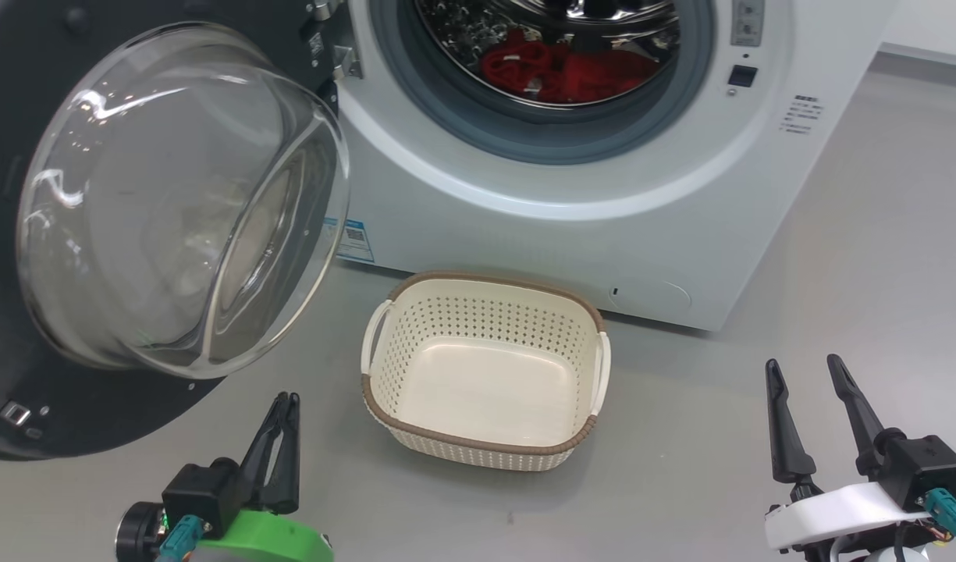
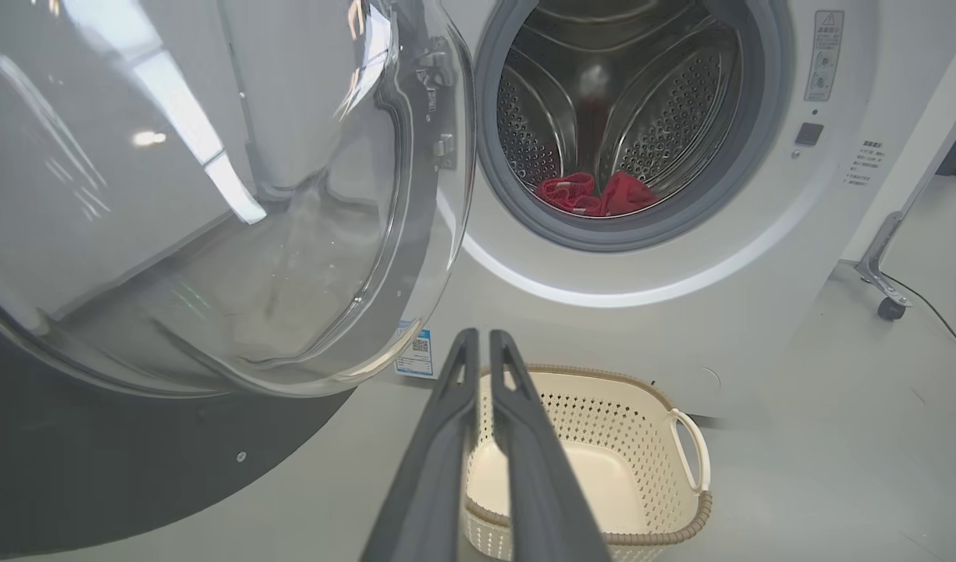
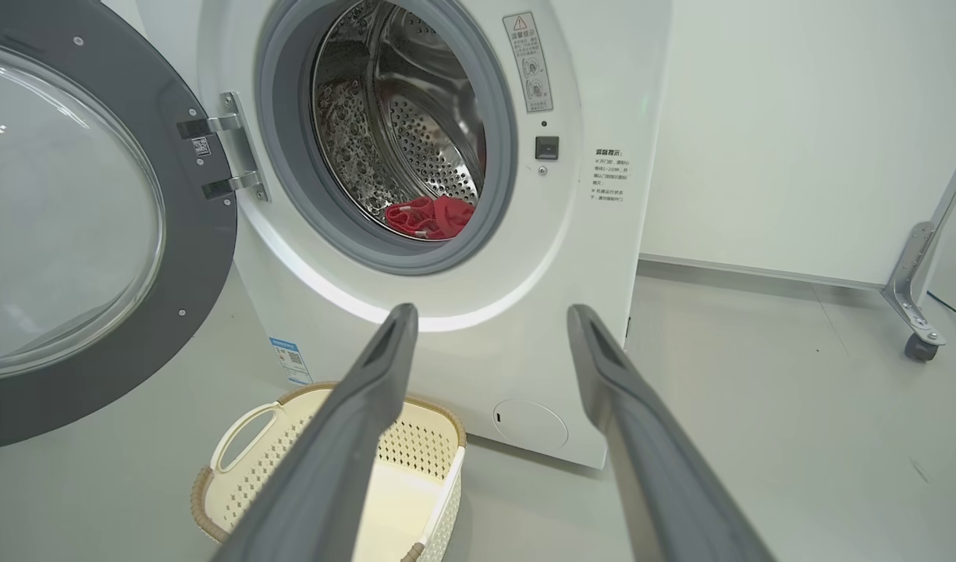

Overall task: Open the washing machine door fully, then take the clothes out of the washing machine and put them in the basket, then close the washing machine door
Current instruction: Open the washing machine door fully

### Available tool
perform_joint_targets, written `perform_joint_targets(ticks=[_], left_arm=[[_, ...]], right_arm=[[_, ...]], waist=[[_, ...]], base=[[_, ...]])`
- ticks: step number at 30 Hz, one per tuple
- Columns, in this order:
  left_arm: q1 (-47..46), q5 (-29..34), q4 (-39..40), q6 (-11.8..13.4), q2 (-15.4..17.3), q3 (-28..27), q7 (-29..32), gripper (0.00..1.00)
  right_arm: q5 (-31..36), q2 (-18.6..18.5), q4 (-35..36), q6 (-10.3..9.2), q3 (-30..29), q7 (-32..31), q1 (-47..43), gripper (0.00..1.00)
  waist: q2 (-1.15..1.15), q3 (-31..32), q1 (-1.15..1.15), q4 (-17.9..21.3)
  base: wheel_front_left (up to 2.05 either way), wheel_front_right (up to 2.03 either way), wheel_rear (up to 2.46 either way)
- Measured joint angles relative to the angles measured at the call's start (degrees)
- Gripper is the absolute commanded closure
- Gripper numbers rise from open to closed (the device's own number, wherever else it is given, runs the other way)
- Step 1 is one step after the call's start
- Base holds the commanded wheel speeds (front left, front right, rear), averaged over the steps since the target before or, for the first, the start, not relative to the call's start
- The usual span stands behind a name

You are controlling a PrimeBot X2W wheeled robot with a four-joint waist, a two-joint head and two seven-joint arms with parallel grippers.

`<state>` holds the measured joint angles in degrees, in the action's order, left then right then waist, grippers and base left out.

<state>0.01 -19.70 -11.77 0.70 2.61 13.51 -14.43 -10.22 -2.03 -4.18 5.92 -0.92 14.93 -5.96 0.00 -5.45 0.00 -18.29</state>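
Note:
The washing machine door [image 1: 173,203] stands swung wide to the left, its black rim and clear glass bowl [image 2: 212,195] facing me. Inside the washing machine [image 1: 571,211] the red clothes [image 1: 563,70] lie at the bottom of the steel drum [image 2: 626,109]; the same clothes [image 3: 431,217] show in the right wrist view. An empty cream basket [image 1: 485,371] sits on the floor before the machine. My left gripper [image 1: 286,400] is shut on nothing, low beside the door's lower edge. My right gripper [image 1: 804,365] hangs open at the lower right, apart from everything.
Grey floor [image 1: 836,257] spreads to the right of the machine. A metal leg with a caster [image 3: 918,343] and a cable stand at the far right by the white wall [image 3: 797,133]. The open door takes up the left side.

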Motion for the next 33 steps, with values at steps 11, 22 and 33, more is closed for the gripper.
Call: perform_joint_targets(ticks=[11, 22, 33], left_arm=[[-0.1, 0.7, 1.1, 0.8, 0.0, -0.1, 0.0, 0.0], [-0.2, 0.7, 1.4, 2.1, 0.1, -1.0, 0.0, 0.0], [-0.2, 0.7, 1.3, 2.6, 0.1, -0.4, 0.3, 0.0]], right_arm=[[-0.3, 0.0, -0.2, -0.53, 1.4, 0.0, 0.0, 0.0], [-0.3, 0.0, 0.5, -1.52, 1.4, 0.0, 0.0, 0.0], [-1.4, 0.0, 1.1, -2.97, 1.5, 0.0, -1.5, 0.0]], waist=[[0.0, 0.7, 0.0, 6.0], [0.0, 0.6, 0.0, 10.9], [0.0, 0.8, 0.0, 13.2]], base=[[0.0, 0.0, 0.0], [0.0, 0.0, 0.0], [0.0, 0.0, 0.0]])
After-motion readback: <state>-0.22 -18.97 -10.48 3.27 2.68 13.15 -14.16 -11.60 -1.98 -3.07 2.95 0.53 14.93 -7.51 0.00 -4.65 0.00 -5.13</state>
